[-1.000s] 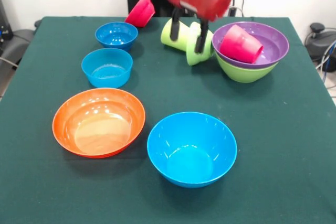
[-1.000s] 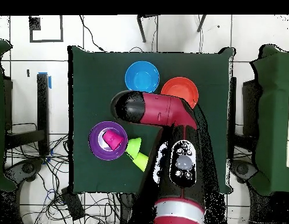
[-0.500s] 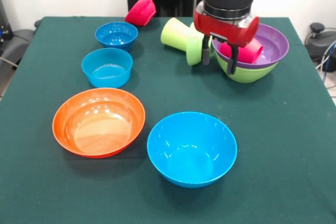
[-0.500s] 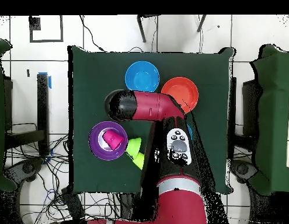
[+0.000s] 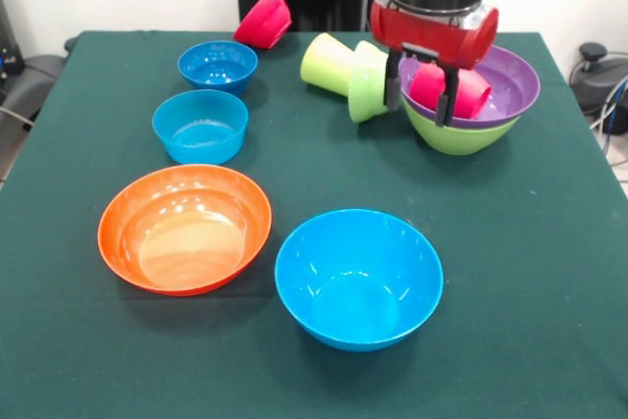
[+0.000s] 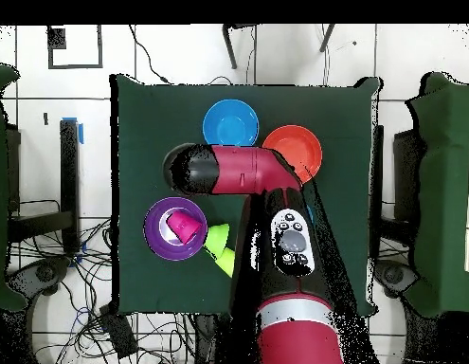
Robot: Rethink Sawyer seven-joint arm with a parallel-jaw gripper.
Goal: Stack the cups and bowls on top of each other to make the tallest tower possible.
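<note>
The tower is a large lime-green bowl (image 5: 456, 134) with a wide purple bowl (image 5: 510, 80) nested in it and a red cup (image 5: 461, 90) lying on its side inside. My gripper (image 5: 420, 113) hangs open in front of the tower's left rim, holding nothing, and the red cup shows through the gap between its fingers. To the left, a lime-green cup (image 5: 329, 64) lies on its side against a small lime-green bowl (image 5: 365, 85). In the overhead view the arm (image 6: 243, 172) hides the gripper, just beside the purple bowl (image 6: 160, 232) and red cup (image 6: 184, 225).
A small pink-red bowl (image 5: 263, 19) leans at the far edge. A small dark blue bowl (image 5: 217, 66) and a small light blue bowl (image 5: 200, 125) stand on the left. A large orange bowl (image 5: 184, 228) and a large light blue bowl (image 5: 358, 277) sit near the front.
The wrist swung from tilted to straight down, and the gripper shifted right from the lime-green cup to the tower's left rim. No cup or bowl moved.
</note>
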